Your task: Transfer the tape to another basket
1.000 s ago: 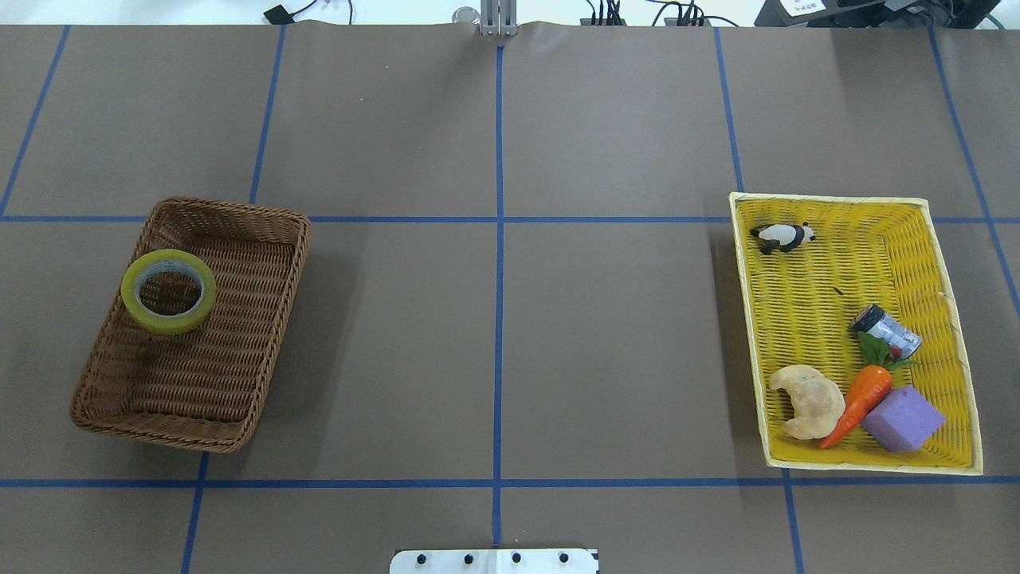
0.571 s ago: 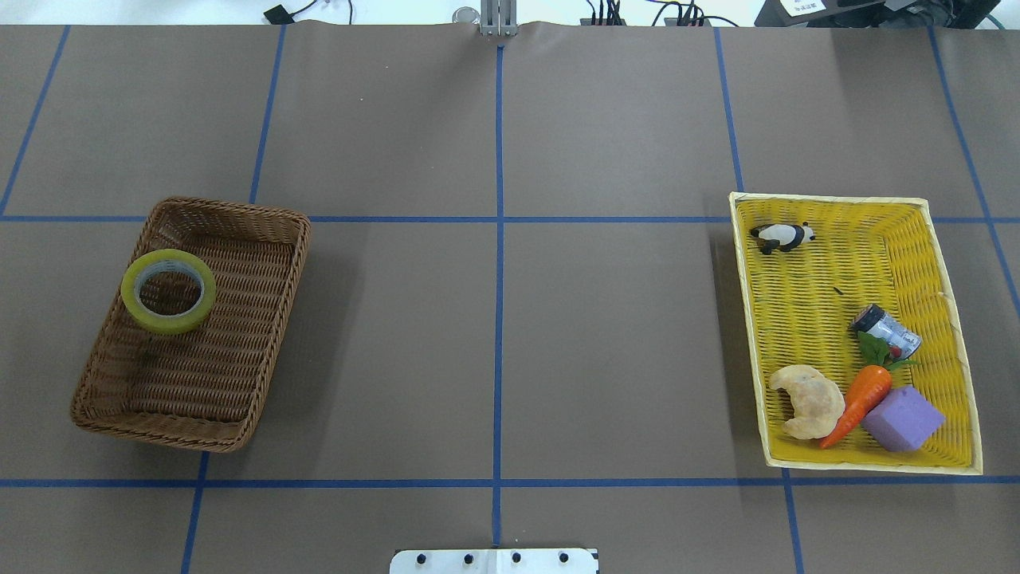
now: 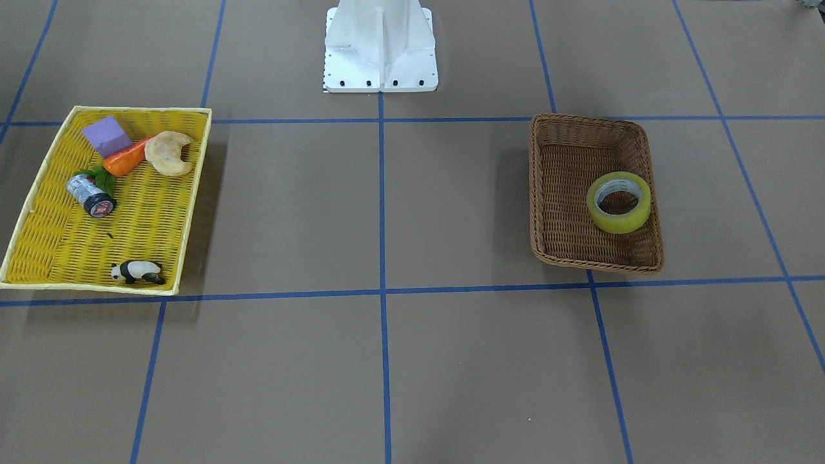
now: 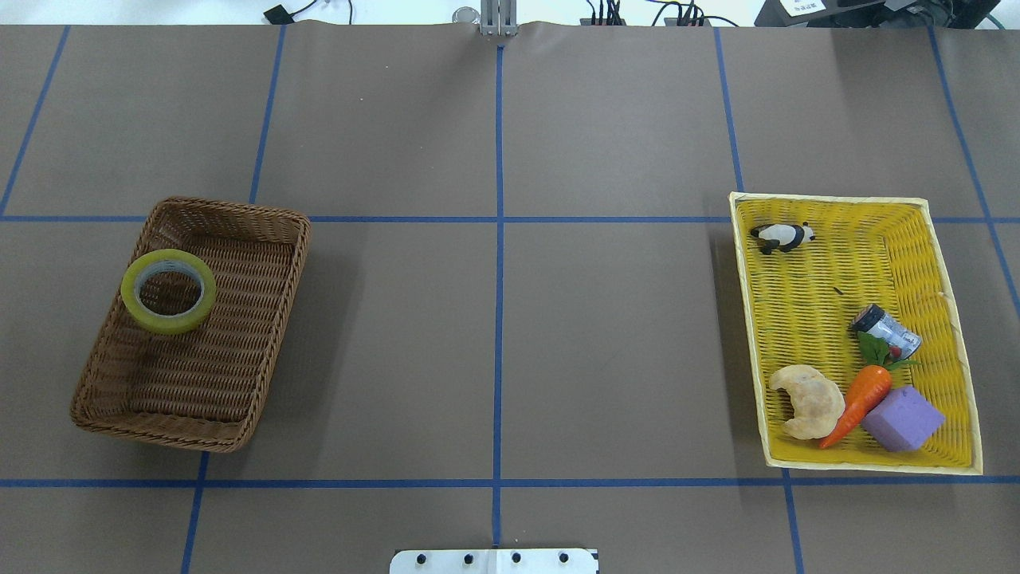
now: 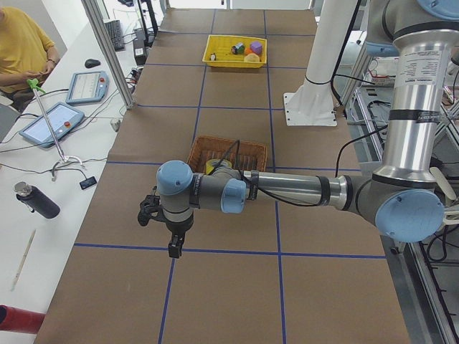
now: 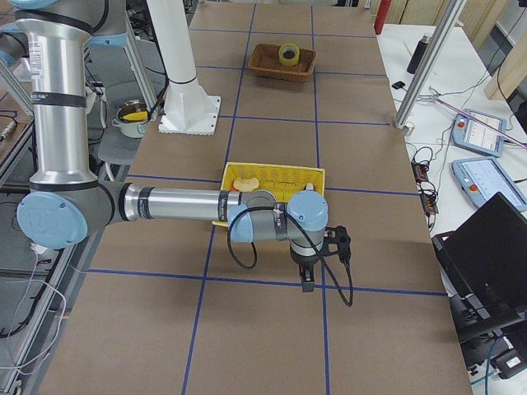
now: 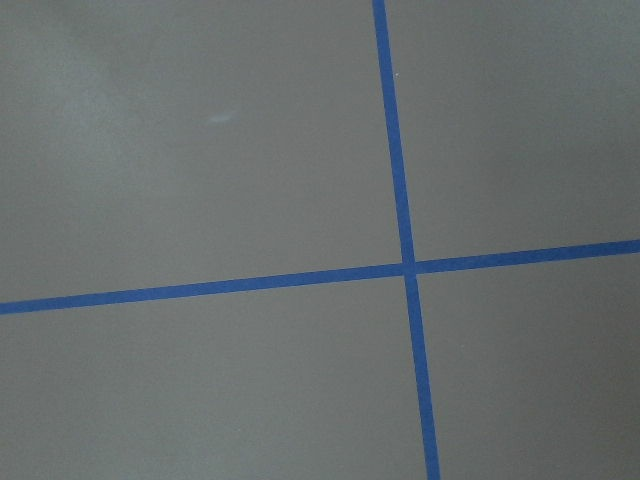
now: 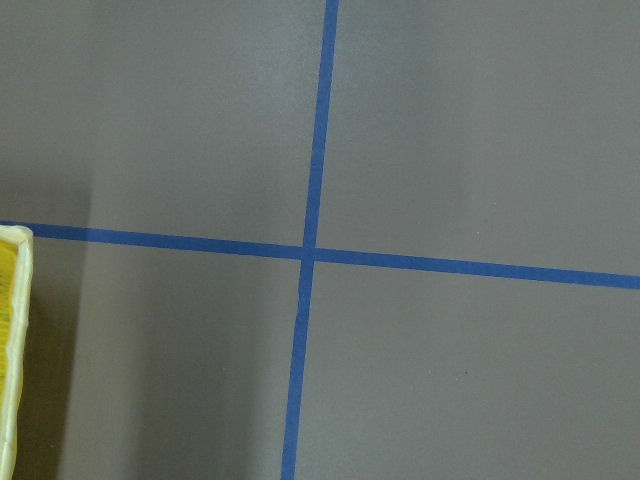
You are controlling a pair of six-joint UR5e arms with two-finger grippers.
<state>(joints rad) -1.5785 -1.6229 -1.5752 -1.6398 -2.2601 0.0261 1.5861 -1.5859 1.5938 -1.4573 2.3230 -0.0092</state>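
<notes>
The yellow tape roll [image 4: 169,323] leans in the brown wicker basket [image 4: 199,375], against its left wall. It also shows in the front view [image 3: 619,224] inside the basket [image 3: 561,193]. My left gripper [image 5: 174,247] shows only in the exterior left view, hanging over bare table well in front of the basket [image 5: 215,147]; I cannot tell whether it is open. My right gripper [image 6: 307,284] shows only in the exterior right view, beside the yellow tray [image 6: 280,174]; I cannot tell its state either. Both wrist views show table and blue lines, the right one also the edge of the yellow tray.
The shallow yellow tray [image 4: 813,295] on the table's right holds a toy panda [image 4: 782,236], a small silver-and-black cylinder [image 4: 886,328], a carrot [image 4: 862,399], a croissant [image 4: 809,401] and a purple block [image 4: 902,419]. The white robot base [image 3: 380,45] stands mid-table.
</notes>
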